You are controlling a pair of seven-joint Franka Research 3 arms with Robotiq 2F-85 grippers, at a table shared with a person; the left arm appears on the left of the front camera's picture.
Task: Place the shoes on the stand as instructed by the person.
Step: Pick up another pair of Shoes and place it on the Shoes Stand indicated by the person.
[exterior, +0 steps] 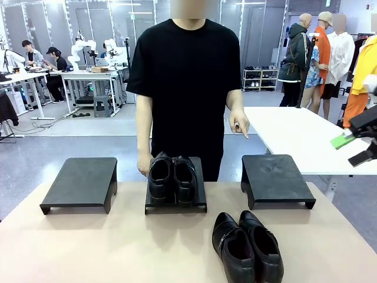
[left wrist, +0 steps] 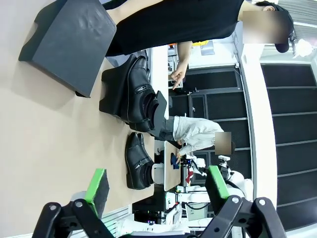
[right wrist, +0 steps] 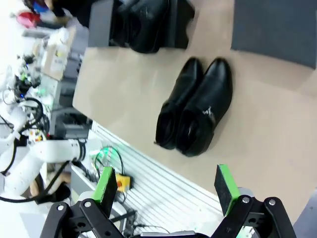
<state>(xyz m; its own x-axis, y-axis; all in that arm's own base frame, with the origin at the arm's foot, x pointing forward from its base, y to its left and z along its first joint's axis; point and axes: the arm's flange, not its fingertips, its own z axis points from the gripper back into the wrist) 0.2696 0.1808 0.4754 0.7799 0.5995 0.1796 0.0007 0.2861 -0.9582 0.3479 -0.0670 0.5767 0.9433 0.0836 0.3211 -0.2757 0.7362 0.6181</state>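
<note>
One pair of shoes [exterior: 247, 247] lies on the counter [exterior: 88, 247], nearest; the other pair [exterior: 172, 178] sits on the middle stand [exterior: 177, 207]. The person's hand [exterior: 239, 125] seems to point at the right stand [exterior: 275, 177]. Left claw [left wrist: 157, 184] and right claw [right wrist: 166, 184] hang spread, empty.

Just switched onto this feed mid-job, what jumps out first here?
One pair of glossy black shoes already sits on the middle stand, while a second pair lies on the table at the near edge, right of centre. Behind them the person's hand points a finger downward on the side of the bare right stand.
</note>
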